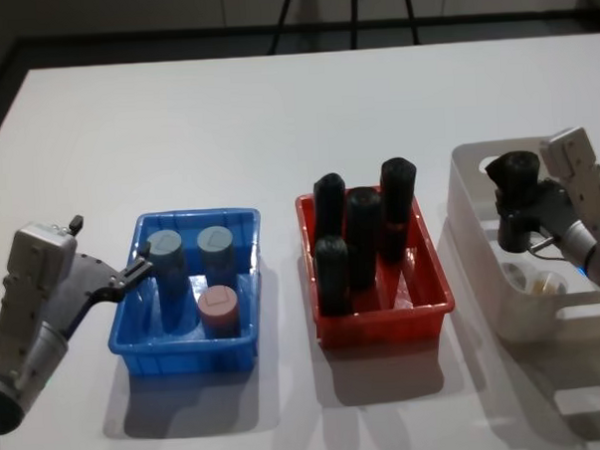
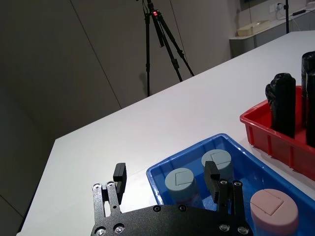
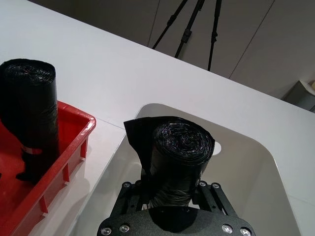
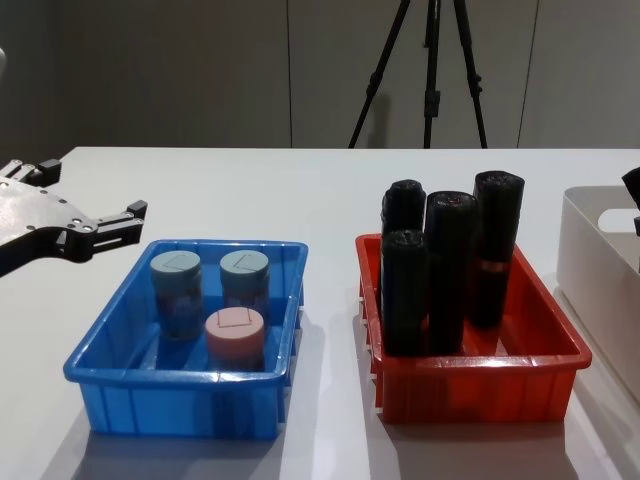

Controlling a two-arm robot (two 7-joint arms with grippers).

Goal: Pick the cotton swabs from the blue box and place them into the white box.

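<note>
We saw the left hand (image 1: 142, 264) spread at the left rim of the shallow bright blue plastic tray (image 1: 237, 343) on the white surface (image 1: 276, 126), empty. In the tray stood three clear tubs of cotton swabs (image 1: 219, 309), two grey-blue-lidded, one pink. The right hand (image 3: 172, 196) pinched a black roll (image 3: 179, 155) above the off-white plastic bin (image 1: 479, 227) at the right; a fourth tub (image 1: 542, 284) lay inside.

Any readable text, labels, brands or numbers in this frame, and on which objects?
No text can be read.
Cotton swabs: lids show an embossed outline, no words.
Black rolls: a thin band around each, too small to read.
Blue box, white box: plain.
</note>
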